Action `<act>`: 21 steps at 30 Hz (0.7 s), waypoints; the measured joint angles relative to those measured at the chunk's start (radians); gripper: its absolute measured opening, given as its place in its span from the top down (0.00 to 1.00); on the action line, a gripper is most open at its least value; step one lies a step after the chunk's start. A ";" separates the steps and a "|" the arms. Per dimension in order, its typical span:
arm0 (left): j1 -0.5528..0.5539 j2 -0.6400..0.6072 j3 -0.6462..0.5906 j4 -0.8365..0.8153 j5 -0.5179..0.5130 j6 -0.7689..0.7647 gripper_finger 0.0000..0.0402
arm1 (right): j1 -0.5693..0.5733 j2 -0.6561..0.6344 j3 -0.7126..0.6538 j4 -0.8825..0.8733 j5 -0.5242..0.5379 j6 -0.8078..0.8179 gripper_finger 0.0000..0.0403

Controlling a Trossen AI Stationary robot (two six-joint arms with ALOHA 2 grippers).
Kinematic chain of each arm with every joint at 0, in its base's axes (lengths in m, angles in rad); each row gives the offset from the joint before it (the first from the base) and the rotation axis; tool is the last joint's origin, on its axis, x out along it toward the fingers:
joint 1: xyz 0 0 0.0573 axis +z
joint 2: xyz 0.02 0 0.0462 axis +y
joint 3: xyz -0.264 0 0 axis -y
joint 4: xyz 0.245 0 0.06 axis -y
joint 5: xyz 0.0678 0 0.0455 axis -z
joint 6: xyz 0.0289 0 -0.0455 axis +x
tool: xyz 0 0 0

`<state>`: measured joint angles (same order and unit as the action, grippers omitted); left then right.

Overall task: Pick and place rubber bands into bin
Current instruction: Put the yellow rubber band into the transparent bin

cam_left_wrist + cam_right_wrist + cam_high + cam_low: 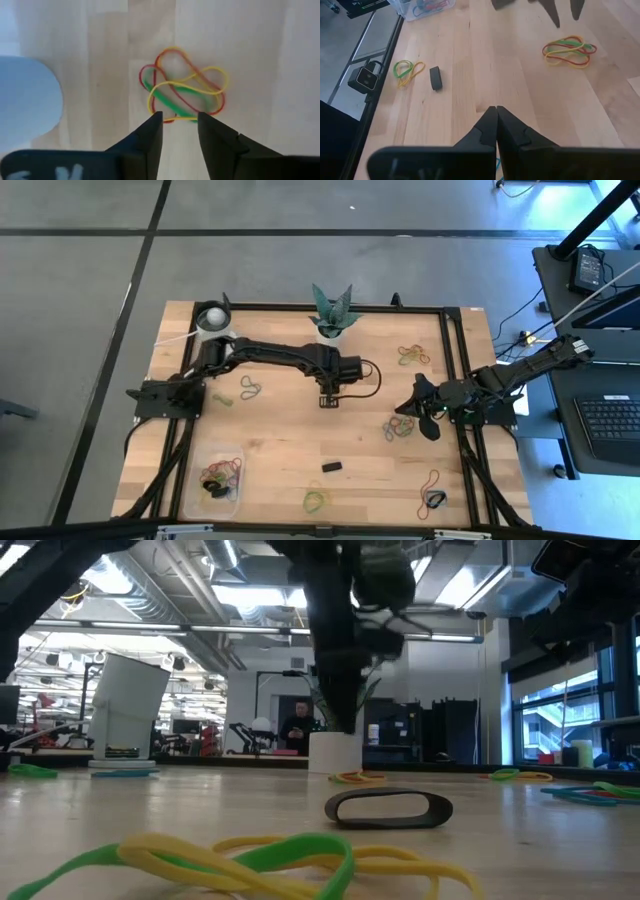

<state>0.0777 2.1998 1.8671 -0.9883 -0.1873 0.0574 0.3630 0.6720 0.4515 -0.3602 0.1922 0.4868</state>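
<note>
Several tangled red, yellow, green rubber bands (183,86) below my left gripper (180,131), fingers slightly parted, holding nothing.

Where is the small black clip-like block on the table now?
In the high view, the black block lies near the table's front edge, between the clear bin on its left and the green-yellow bands just below it.

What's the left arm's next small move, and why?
Probably straight down. The left gripper hangs open over the edge of a tangle of rubber bands on the table, nothing yet between its fingers. Lowering lets the fingers straddle a strand before closing.
</note>
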 joint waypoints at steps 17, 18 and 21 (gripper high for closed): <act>0.069 0.109 0.000 0.078 -0.006 0.030 0.75 | 0.000 0.000 0.000 0.005 0.001 0.076 0.99; 0.070 0.104 0.000 0.072 0.000 0.040 0.78 | 0.000 0.000 0.000 0.005 0.001 0.083 0.99; 0.064 0.072 -0.001 0.073 0.022 0.075 0.94 | 0.000 0.000 0.000 0.005 0.001 0.088 0.99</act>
<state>0.1416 2.2715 1.8664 -0.9158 -0.1657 0.1325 0.3630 0.6720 0.4515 -0.3553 0.1936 0.5743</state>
